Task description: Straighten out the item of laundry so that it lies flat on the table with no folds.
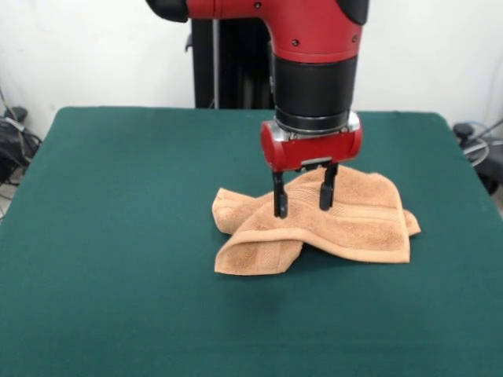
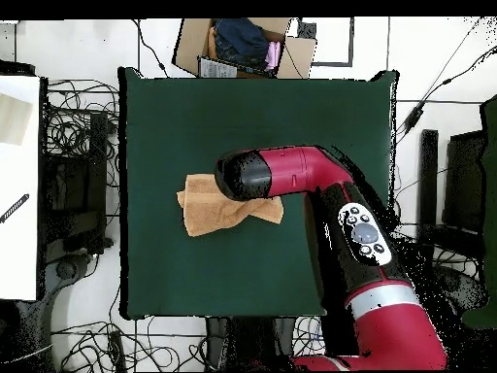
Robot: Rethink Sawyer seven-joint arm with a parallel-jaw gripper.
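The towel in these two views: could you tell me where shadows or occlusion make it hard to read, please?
Front view: even light, the towel clearly seen and still folded, a soft shadow on the table under its near edge, the open gripper just above it. Overhead view: the arm hides the gripper and the towel's middle.

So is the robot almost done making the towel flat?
Not yet. Nothing looks finished: the towel is bunched and folded over itself on the table. Right now the gripper hangs over the towel's middle with its fingers open, gripping nothing. All the folds are left to spread out.
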